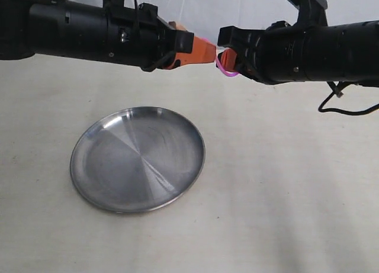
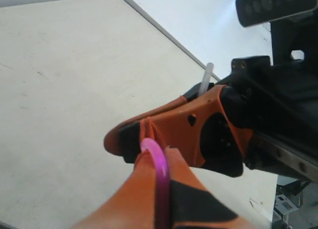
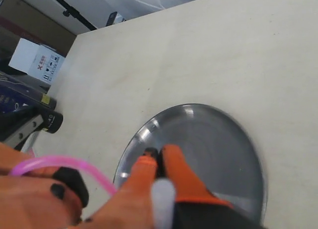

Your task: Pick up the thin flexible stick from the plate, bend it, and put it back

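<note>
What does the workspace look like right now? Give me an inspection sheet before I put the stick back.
Surface: pale beige table, faint scuffs only.
Job's things: plate lies flat on the table with nothing in it; thin flexible stick is held in the air, bent into a loop.
Clutter: nothing seen.
Grippers: left gripper and right gripper are both shut on the stick, tips close together above the table beyond the plate.
Cables: black cable hangs under the right arm, away from the plate.
Surroundings: white box beyond the table edge.
</note>
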You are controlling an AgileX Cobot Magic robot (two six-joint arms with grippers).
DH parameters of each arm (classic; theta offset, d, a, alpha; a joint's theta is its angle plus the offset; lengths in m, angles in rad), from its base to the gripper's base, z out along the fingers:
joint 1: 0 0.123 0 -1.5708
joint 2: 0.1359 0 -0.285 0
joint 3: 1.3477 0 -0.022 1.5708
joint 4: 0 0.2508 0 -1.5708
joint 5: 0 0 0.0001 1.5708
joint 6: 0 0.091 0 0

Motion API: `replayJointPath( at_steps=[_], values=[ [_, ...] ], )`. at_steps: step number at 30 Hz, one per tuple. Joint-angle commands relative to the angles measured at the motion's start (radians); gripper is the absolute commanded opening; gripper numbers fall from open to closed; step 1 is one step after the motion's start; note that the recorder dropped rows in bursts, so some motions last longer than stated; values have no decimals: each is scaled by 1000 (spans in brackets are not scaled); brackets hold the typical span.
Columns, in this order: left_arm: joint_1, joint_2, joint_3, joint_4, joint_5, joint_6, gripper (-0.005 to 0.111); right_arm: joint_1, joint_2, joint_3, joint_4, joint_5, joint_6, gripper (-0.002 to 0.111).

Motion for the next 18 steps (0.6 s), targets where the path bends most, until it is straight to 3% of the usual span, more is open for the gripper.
replayJointPath(
  at_steps=[1, 18],
  values=[
    [-1, -2, -2, -45, -48, -6, 0, 16, -4, 4, 7, 106, -12, -1],
    [-1, -2, -2, -67, -87, -7, 0, 16, -4, 4, 13, 155, -12, -1]
  ],
)
